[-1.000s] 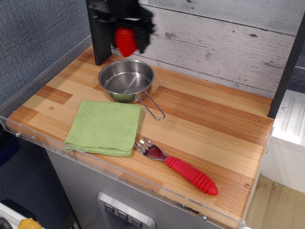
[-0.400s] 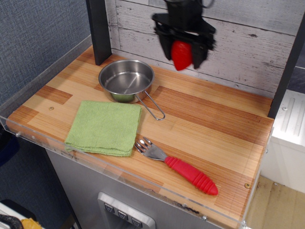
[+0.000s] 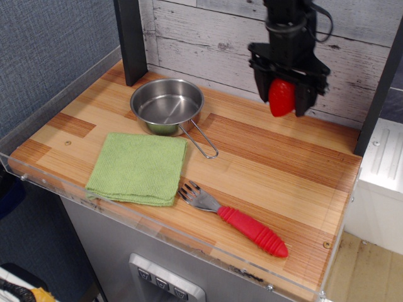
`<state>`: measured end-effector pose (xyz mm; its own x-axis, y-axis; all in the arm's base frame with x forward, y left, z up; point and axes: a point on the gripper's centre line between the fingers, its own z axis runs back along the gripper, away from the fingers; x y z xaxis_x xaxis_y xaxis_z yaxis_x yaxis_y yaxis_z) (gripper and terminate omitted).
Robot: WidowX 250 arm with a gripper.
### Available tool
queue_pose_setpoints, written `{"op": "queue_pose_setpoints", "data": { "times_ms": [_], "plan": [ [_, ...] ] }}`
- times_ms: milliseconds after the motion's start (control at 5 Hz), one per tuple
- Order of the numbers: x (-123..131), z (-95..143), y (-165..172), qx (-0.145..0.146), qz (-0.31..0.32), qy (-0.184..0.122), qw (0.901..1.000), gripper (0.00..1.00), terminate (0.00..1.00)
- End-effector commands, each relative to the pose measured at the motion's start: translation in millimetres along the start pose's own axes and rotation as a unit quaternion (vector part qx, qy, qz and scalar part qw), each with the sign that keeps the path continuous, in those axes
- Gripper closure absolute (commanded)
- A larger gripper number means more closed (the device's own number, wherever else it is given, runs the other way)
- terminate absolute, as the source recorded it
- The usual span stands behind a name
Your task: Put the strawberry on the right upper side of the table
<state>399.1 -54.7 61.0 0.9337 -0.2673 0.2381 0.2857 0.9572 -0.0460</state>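
Landmark: steel bowl (image 3: 167, 106), sitting on the table (image 3: 277, 170) toward its back left, wire handle pointing toward the front right.

Nearest the camera, front right of the bowl: fork (image 3: 236, 220) with ribbed red handle, lying flat, tines pointing back toward the bowl, handle end near the clear front rim.

Just in front of the bowl: folded green cloth (image 3: 138, 167), flat, its back edge just beside the bowl's base, right corner close to the fork tines.

Right of the bowl and farther back, well apart from it: gripper (image 3: 283, 94) hanging from above in front of the grey plank wall, black fingers clamped on the strawberry (image 3: 281, 97). Strawberry held between them, pointed end down, up in the air over the back right part of the table, not touching the wood. Green top hidden inside the gripper.
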Motion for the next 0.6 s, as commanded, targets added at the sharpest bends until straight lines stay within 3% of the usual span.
{"op": "queue_pose_setpoints", "data": {
  "times_ms": [0, 400],
  "plan": [
    [10.5, -11.3, -21.1, -0.025, -0.04, -0.005, 0.9989, 1.0, 0.0],
    [7.7, -27.2, -22.6, -0.041, -0.05, 0.017, 0.9977, 1.0, 0.0]
  ]
}}
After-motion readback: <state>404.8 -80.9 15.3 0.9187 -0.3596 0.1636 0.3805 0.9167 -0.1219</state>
